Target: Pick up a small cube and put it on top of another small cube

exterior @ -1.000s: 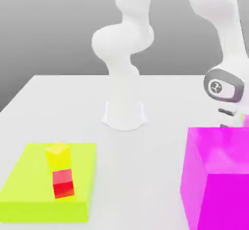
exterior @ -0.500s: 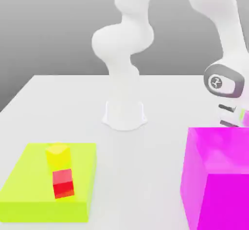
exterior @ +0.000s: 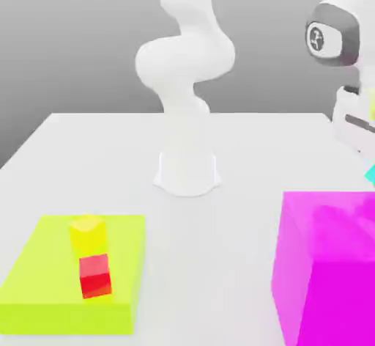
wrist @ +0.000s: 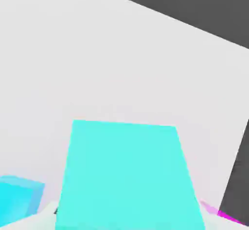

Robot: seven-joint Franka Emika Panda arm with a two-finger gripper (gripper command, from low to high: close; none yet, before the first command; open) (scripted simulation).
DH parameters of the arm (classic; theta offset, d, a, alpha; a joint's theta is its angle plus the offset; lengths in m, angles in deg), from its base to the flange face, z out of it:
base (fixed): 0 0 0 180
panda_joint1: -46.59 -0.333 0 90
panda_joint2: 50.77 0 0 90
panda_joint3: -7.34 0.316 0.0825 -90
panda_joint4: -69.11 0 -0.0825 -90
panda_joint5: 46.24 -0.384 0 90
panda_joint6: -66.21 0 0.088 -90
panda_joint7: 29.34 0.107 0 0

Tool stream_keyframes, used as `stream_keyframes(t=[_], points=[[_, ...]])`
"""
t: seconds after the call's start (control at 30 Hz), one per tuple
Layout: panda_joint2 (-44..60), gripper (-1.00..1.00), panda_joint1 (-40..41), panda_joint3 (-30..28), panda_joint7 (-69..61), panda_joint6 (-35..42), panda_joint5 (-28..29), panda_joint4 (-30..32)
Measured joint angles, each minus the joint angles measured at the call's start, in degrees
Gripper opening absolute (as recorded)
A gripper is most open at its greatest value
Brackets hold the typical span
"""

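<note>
Surface: a plain white tabletop [exterior: 242, 146], square-cornered, its far edge meeting the backdrop.
Room: a flat grey backdrop behind the far edge, lighter toward the top.
Arm: a white jointed robot arm [exterior: 183, 51] rises from a round base at the middle of the tabletop.
Large magenta block [exterior: 326, 264]: at the near edge, toward the exterior view's right corner, hiding the tabletop behind it.
Flat lime-green slab [exterior: 44, 286]: near the exterior view's left near corner.
Small yellow cube [exterior: 87, 234] and small red cube [exterior: 94, 275]: on the slab, the yellow one behind the red.
Gripper [exterior: 357, 128]: raised above the magenta block at the tabletop's right edge, closed narrow on the small plain cyan cube [wrist: 127, 175], which hangs lifted off the tabletop.
Second cyan block [wrist: 18, 199]: lies beside the held cube in the hand view.
</note>
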Motion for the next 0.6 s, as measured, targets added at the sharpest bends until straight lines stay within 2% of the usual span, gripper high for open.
stream_keyframes(t=[0.6], points=[[-0.8,-1.0,22.7,-20.1,-46.4,-0.5,13.1,4.4]])
